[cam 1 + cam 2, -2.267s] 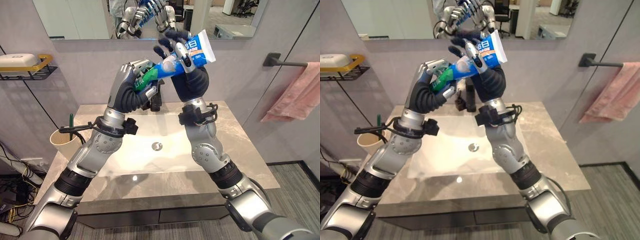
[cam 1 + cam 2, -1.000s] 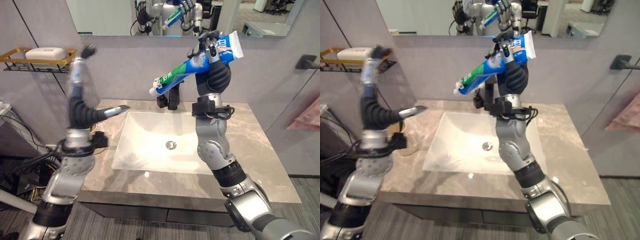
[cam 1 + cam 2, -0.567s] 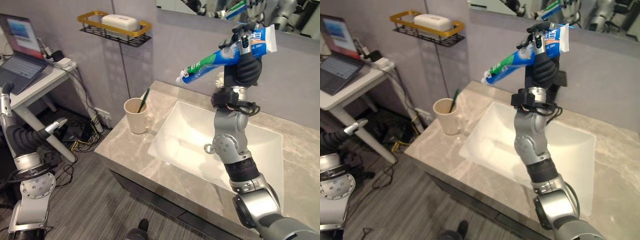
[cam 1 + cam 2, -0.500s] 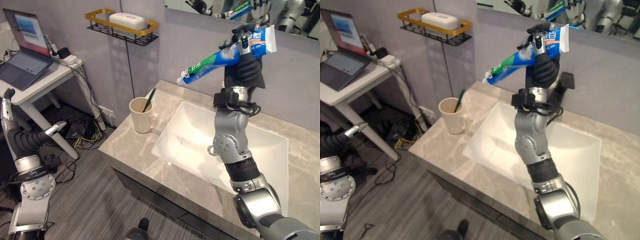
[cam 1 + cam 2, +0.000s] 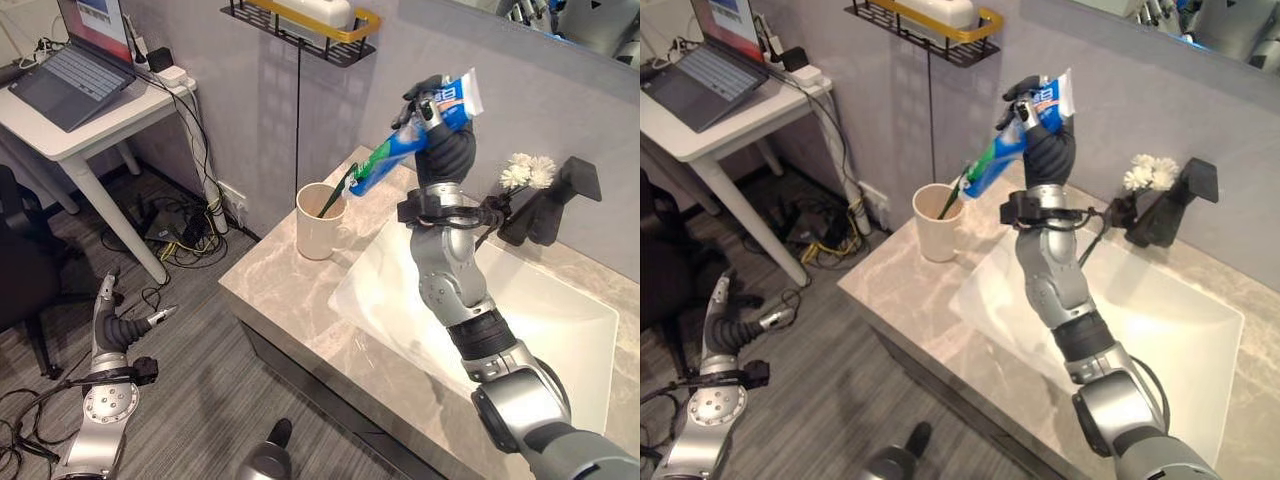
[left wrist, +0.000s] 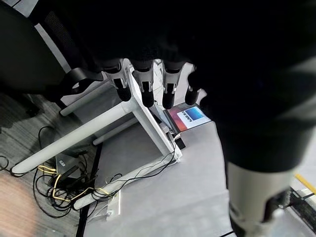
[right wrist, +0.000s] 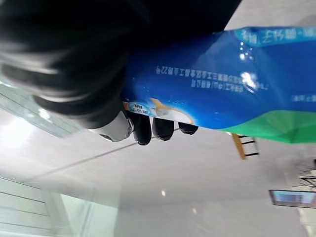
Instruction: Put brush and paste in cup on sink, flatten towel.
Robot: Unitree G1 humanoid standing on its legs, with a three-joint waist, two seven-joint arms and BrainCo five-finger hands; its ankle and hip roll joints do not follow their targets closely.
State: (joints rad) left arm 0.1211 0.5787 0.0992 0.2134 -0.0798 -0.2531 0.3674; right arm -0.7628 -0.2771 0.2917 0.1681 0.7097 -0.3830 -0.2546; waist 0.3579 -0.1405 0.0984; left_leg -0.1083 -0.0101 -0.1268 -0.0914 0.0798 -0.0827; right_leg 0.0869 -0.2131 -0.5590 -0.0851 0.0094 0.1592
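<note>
My right hand [image 5: 447, 150] is shut on a blue, green and white toothpaste tube [image 5: 412, 138], held tilted with its cap end down, just above the far rim of a cream cup [image 5: 320, 224]. The cup stands on the marble counter [image 5: 290, 300] left of the sink basin [image 5: 500, 330], and a green toothbrush [image 5: 334, 197] leans in it. In the right wrist view the fingers [image 7: 158, 129] wrap the tube [image 7: 222, 89]. My left hand [image 5: 108, 312] is at about counter height at the far left, its fingers [image 6: 143, 91] straight and holding nothing.
A black faucet [image 5: 548, 203] and white flowers [image 5: 527, 171] stand behind the basin. A gold-rimmed wall shelf [image 5: 310, 20] with soap hangs above the cup. A white desk [image 5: 95, 125] with a laptop [image 5: 85, 65] stands to the left, with cables [image 5: 185, 235] on the floor.
The camera has swung left and down. My right hand has tipped the tube lower, its cap end now at the cup. My left arm has dropped to about counter height.
</note>
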